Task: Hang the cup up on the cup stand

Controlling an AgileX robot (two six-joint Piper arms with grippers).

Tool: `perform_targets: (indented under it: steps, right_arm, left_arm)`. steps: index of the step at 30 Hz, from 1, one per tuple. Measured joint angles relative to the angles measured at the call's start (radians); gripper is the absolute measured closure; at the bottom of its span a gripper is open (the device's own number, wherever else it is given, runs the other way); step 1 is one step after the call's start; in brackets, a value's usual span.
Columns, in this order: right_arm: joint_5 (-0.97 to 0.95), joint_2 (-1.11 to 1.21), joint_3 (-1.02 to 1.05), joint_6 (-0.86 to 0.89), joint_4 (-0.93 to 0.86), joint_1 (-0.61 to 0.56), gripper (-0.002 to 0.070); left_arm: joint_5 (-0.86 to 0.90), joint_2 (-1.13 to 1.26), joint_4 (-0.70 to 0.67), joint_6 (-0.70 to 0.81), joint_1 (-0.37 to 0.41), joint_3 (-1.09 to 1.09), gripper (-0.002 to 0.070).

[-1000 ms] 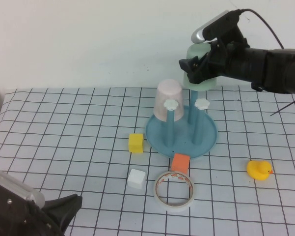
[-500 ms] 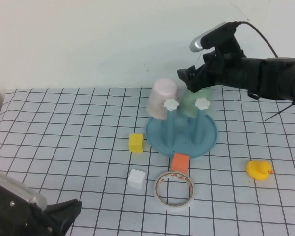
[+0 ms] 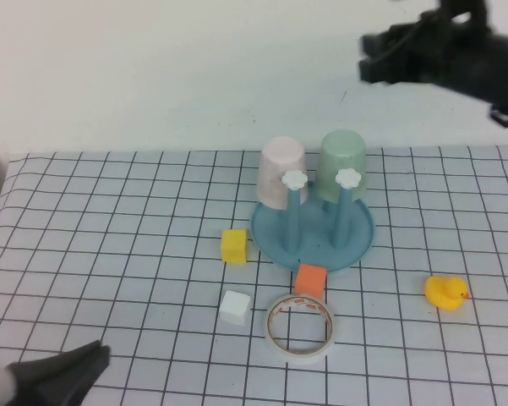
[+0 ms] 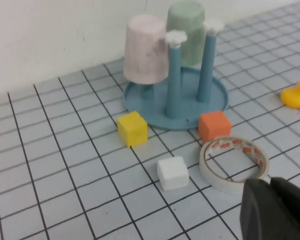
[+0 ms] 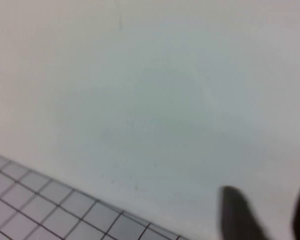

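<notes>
The pale mint-green cup (image 3: 342, 161) (image 4: 185, 25) hangs upside down on a back peg of the blue cup stand (image 3: 361, 235) (image 4: 215, 95). Nothing is touching it. My right gripper (image 3: 368, 55) (image 5: 267, 200) is high above and a little to the right of the stand, against the wall. It is open, with only bare wall showing between its dark fingers. My left gripper (image 3: 97, 355) (image 4: 269, 184) is low at the table's near left corner, shut and empty, well to the left of the tape roll.
A pale pink cup (image 3: 281, 169) hangs upside down on the stand's left peg. In front of the stand lie a yellow block (image 3: 234, 245), a white block (image 3: 235, 306), an orange block (image 3: 311, 280) and a tape roll (image 3: 301, 326). A yellow duck (image 3: 445, 293) sits at the right.
My right gripper let go of the green cup, which settled onto its peg, then rose up and to the right. My left arm stayed at the near left corner.
</notes>
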Motion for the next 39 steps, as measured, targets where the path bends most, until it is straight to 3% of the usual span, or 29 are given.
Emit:
perform_targets:
  steps: [2, 5, 7, 16, 26, 33, 39]
  right_arm:
    - [-0.012, -0.090, 0.063, 0.012, 0.005, 0.000, 0.0524]
    - [-0.008, -0.238, 0.191, 0.027, 0.006, 0.000, 0.0634]
    - [0.018, -0.334, 0.286, 0.031, 0.006, 0.000, 0.0657]
    - [0.181, -0.809, 0.689, 0.076, 0.006, 0.000, 0.0676]
    - [0.203, -1.300, 0.972, 0.088, 0.006, 0.000, 0.0677]
    - [0.185, -1.500, 1.086, 0.102, 0.005, 0.000, 0.0678]
    - [0.094, -1.530, 1.159, 0.102, 0.005, 0.000, 0.0678]
  left_arm:
    - [0.062, -0.095, 0.008, 0.002, 0.000, 0.000, 0.0676]
    - [0.172, -0.223, 0.039, 0.002, 0.000, 0.000, 0.0676]
    - [0.261, -0.301, 0.074, -0.006, 0.000, 0.000, 0.0676]
    - [0.466, -0.489, 0.285, -0.131, 0.000, 0.000, 0.0676]
    - [0.479, -0.493, 0.299, -0.135, 0.000, 0.000, 0.0676]
    - [0.481, -0.493, 0.300, -0.135, 0.000, 0.000, 0.0676]
    - [0.482, -0.493, 0.300, -0.135, 0.000, 0.001, 0.0676]
